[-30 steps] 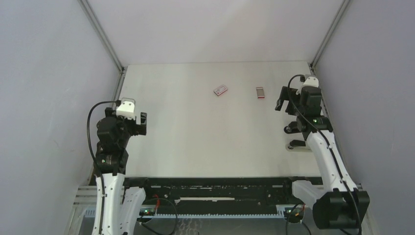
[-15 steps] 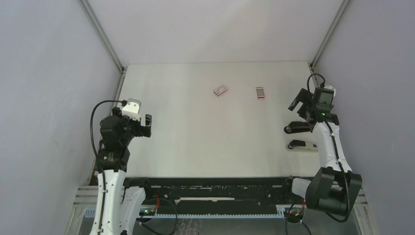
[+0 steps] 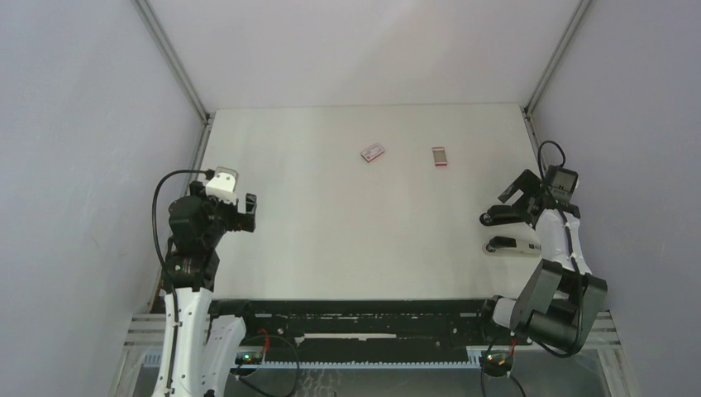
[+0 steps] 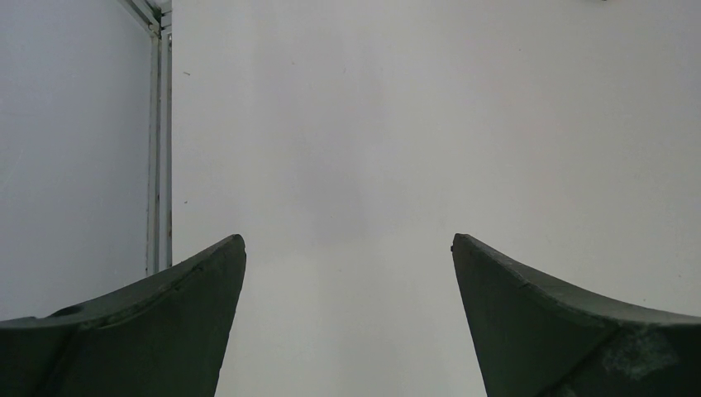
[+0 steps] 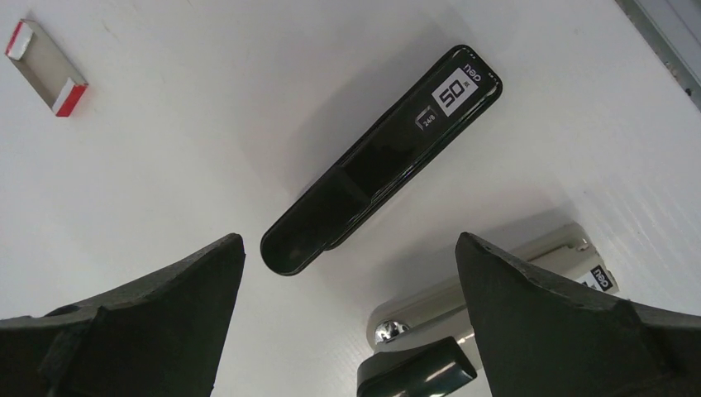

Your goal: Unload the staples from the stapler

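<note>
1. Two staplers lie at the middle right of the overhead view, by the right edge of the table (image 3: pixel 347 248). They are separate, a black one (image 5: pixel 388 157) and a silver-white one (image 3: pixel 512 245) just below it in the frame. Their right ends are hidden under the right arm (image 3: pixel 560 248).
2. At the lower left of the overhead view, the left arm (image 3: pixel 192 248) rises from its base. The left gripper (image 3: pixel 245 211) hangs over the left part of the table, well apart from every loose thing.
3. In the left wrist view, its fingers (image 4: pixel 165 314) are spread wide, one in each lower corner. Only bare table shows between them, and a metal rail (image 4: pixel 157 141) runs down the upper left.
4. In the upper middle of the overhead view, a small red-and-white box (image 3: pixel 373 153) lies flat and slightly tilted. A pinkish-red piece (image 3: pixel 440 157) lies near it on the right, not touching it. Both are well apart from the staplers.
5. At the middle right, the right gripper (image 3: pixel 511 195) hangs just above the black stapler.
6. In the right wrist view, its fingers (image 5: pixel 562 331) are spread wide and grip nothing.
7. The black stapler runs diagonally there, from lower centre to upper right, with a white "50" label near its far end. The silver stapler and a chrome knob (image 5: pixel 388 331) show at the lower right. A small tan strip (image 5: pixel 45 66) with a red end lies in the upper left corner.
</note>
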Robot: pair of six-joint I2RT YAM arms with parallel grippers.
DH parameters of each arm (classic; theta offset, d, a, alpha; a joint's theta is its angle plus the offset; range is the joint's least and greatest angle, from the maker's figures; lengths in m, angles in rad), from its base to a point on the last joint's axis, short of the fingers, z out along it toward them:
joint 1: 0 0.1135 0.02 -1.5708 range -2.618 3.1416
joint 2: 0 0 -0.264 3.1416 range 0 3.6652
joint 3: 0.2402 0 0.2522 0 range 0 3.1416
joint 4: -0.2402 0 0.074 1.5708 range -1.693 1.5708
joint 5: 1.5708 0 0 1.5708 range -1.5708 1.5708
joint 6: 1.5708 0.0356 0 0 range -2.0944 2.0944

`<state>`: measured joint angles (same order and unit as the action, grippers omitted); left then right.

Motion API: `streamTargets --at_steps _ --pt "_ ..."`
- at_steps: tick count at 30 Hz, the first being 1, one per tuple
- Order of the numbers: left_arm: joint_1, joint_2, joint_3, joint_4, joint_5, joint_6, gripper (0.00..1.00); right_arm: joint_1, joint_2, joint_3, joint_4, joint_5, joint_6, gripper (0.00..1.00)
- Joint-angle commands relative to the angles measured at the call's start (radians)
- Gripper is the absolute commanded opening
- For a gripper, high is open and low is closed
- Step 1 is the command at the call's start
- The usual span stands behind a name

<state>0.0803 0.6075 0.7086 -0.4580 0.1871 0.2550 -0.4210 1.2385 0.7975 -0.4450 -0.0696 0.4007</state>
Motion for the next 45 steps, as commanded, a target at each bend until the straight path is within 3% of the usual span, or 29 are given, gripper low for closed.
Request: streamTargets --at_steps 1,45 --pt "-0.007 -0.012 -0.015 0.035 0.008 0.000 1.00 -0.012 0.038 0.004 0.057 -0.013 0.011 1.00" --pt "-0.006 0.008 -0.018 0.035 -0.008 0.005 1.00 0.137 0.285 0.195 0.081 0.158 -0.010 1.00"
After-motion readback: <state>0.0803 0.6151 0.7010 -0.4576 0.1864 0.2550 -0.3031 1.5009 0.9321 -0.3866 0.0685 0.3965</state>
